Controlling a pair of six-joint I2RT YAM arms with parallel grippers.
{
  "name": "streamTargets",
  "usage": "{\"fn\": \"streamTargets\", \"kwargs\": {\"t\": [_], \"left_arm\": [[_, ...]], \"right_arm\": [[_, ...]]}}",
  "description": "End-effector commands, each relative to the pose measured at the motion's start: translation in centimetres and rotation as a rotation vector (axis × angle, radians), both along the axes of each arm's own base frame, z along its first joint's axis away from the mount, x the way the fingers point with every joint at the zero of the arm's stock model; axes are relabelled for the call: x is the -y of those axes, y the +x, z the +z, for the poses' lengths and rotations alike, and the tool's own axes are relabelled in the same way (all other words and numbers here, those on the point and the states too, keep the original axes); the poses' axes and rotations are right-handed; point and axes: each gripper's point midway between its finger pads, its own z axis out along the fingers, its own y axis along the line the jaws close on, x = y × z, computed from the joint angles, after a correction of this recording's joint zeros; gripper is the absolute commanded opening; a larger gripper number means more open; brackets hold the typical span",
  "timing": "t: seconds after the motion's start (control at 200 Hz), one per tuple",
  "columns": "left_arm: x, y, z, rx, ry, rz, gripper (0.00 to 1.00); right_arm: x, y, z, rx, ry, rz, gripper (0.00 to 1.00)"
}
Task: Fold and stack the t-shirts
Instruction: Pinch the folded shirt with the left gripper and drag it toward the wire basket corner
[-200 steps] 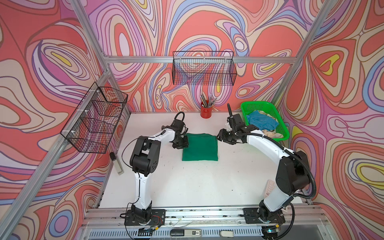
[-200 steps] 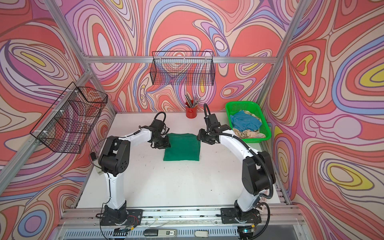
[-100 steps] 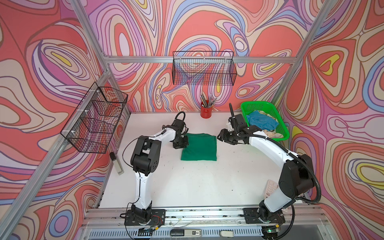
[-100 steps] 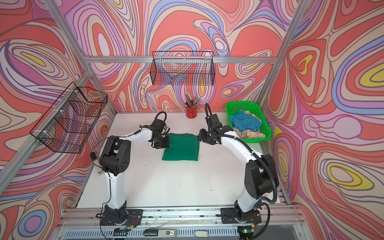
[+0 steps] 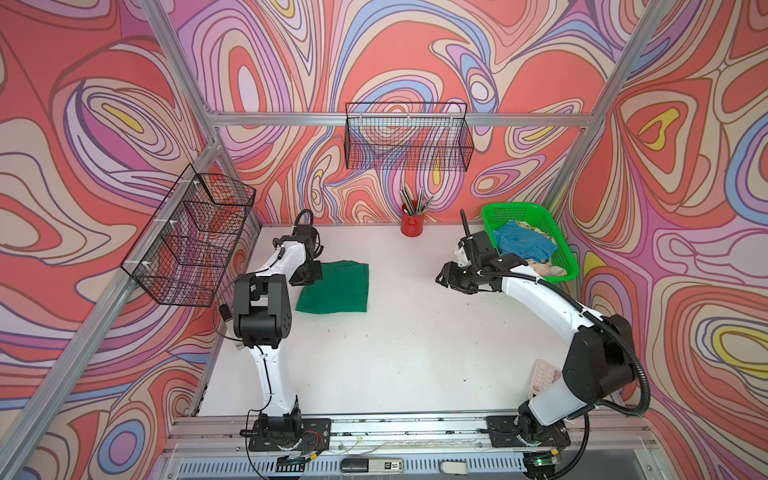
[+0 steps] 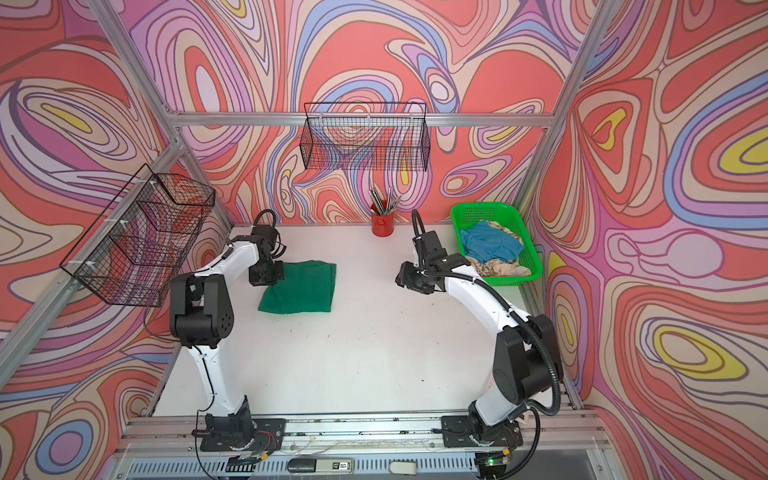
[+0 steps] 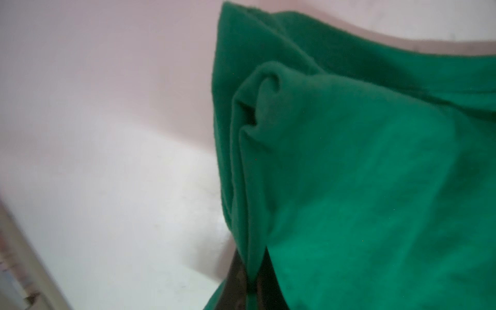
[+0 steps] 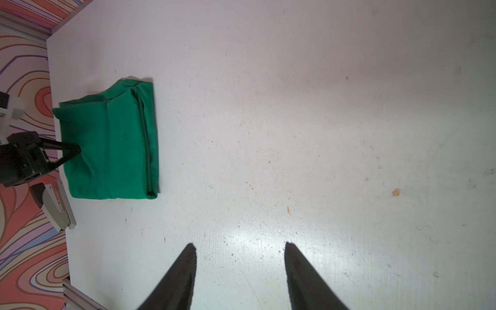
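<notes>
- Nearest, at the front of the white table (image 5: 395,353), a pale pink keypad (image 5: 542,376) lies by the right arm's base, partly hidden behind that arm.
- Further in, at the table's left edge, a grey stapler (image 8: 53,206) shows in the right wrist view, near the front corner of the folded shirt.
- The dark green tee (image 5: 338,286) (image 6: 303,289) lies left of centre, folded into a rough rectangle flat on the table.
- The left gripper (image 5: 309,274) (image 6: 266,276) sits at that shirt's left edge, clenched on the cloth. In the right wrist view its tips (image 8: 76,150) meet on the green fabric (image 8: 112,145).
- The left wrist view shows the folded layers (image 7: 362,174) bunched and ridged, with a pleat running down between the dark fingers (image 7: 236,279).
- At about the same depth, right of centre and well apart from the shirt, the right gripper (image 5: 442,276) (image 6: 400,276) hangs over bare table. Its jaws are spread with nothing between them (image 8: 240,245).
- Behind it, in the back right corner, stands the green mesh basket (image 5: 505,214) (image 6: 478,212).
- Inside the basket, the light blue tee (image 5: 523,245) (image 6: 490,245) lies crumpled on top. The cream patterned tee (image 5: 548,268) (image 6: 498,268) is under it, spilling toward the near rim.
- Against the back wall, near the middle, a red cup (image 5: 412,224) (image 6: 383,226) holds pens (image 5: 413,197).
- Farthest off, a back wire basket (image 5: 407,141) hangs on the rear wall, and a side wire basket (image 5: 191,241) on the left wall.
</notes>
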Motion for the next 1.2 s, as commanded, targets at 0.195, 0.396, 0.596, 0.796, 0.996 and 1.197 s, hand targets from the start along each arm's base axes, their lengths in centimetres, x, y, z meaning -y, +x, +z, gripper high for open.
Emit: {"fn": "streamTargets", "kwargs": {"t": [0.195, 0.396, 0.596, 0.796, 0.996, 1.197], "left_arm": [[-8.1, 0.4, -0.6, -0.112, 0.210, 0.010, 0.00], [-10.2, 1.3, -1.2, -0.118, 0.263, -0.002, 0.00], [-11.7, 2.3, -1.1, -0.101, 0.271, -0.001, 0.00], [-12.5, 3.2, -1.1, -0.094, 0.293, -0.014, 0.00], [-13.5, 2.7, -1.3, -0.090, 0.287, 0.004, 0.00], [-14.0, 4.0, 0.0, -0.057, 0.306, -0.010, 0.00]], "right_arm": [[-0.4, 0.5, 0.1, -0.051, -0.014, 0.028, 0.56], [-0.7, 0.9, -0.3, -0.065, -0.005, 0.014, 0.56], [-0.8, 0.8, -0.5, -0.076, -0.006, 0.012, 0.56], [-0.9, 0.9, -0.2, -0.073, -0.004, 0.013, 0.56], [-1.4, 0.9, 0.0, -0.068, -0.003, 0.013, 0.56], [-1.7, 0.6, 0.1, -0.067, -0.002, 0.018, 0.56]]}}
